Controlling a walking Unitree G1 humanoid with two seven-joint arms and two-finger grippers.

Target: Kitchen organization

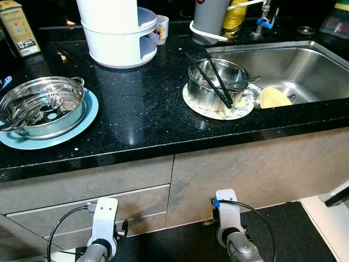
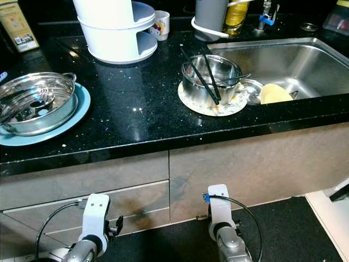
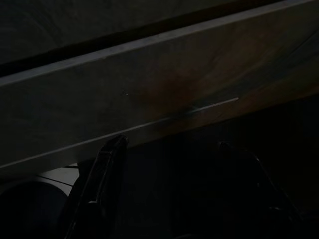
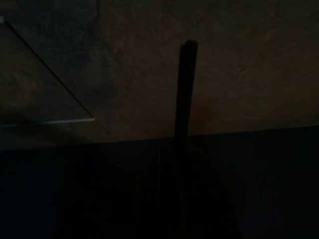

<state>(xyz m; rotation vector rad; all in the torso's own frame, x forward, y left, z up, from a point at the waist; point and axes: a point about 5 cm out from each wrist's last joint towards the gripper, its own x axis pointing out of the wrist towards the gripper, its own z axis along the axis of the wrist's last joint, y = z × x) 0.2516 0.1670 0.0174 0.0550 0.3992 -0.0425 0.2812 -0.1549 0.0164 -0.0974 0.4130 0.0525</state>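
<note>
While both my arms hang idle below the counter (image 1: 136, 117), nothing is grasped.
Left gripper (image 3: 169, 164) spread apart; right gripper (image 4: 183, 99) indeterminate; steel pot (image 1: 214, 84) with chopsticks (image 1: 217, 79) sits far above, beside the sink (image 1: 305, 68).

Glossy black speckled stone counter (image 1: 142, 109), shiny steel pots (image 1: 46, 106) and sink (image 1: 305, 65)

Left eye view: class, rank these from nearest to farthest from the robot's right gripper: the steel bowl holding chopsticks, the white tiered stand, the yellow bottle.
1. Steel bowl, counter front, beside the sink, above the right gripper.
2. White tiered stand, mid-counter, further back and left.
3. Yellow bottle, back edge by the tap.
</note>
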